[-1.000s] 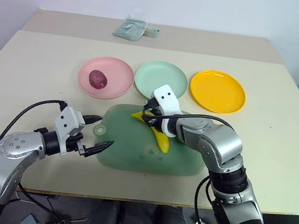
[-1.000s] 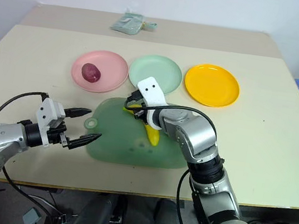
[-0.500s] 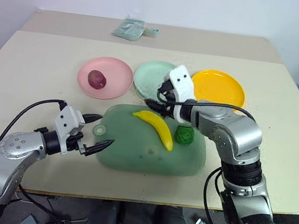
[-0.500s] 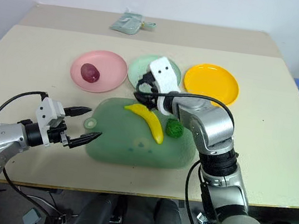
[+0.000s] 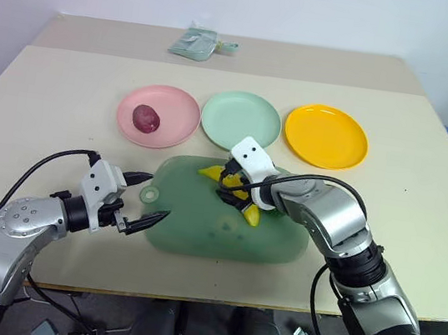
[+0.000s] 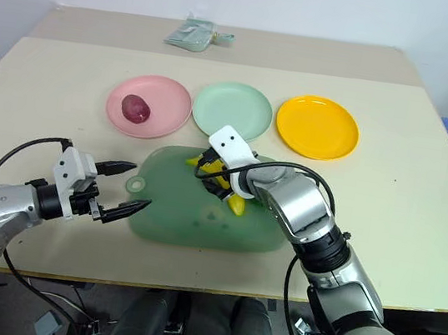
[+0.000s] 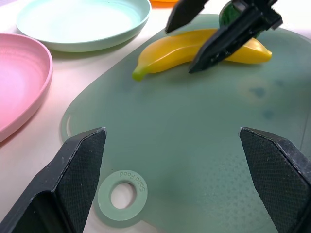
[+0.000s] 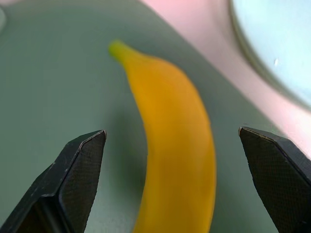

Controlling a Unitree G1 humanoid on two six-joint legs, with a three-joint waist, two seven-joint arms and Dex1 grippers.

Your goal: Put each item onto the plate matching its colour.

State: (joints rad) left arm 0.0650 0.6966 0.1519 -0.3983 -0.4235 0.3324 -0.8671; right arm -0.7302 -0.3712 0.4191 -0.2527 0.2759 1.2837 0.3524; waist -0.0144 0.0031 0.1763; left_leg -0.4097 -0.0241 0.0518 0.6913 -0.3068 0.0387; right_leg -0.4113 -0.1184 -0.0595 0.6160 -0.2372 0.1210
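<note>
Beige counter [image 5: 67, 85] carries a green board [image 5: 189, 230]; right gripper [image 8: 170, 160] has its jaws apart around the banana [image 8: 170, 145], left gripper [image 7: 180, 170] jaws apart, empty.

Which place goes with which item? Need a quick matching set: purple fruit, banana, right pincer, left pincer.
Things:
1. purple fruit
2. banana
3. right pincer
4. left pincer

Places:
A. lying on the green board
B. open at the board's left edge
C. on the pink plate
D. open over the banana

Pairs: 1-C, 2-A, 3-D, 4-B
</note>
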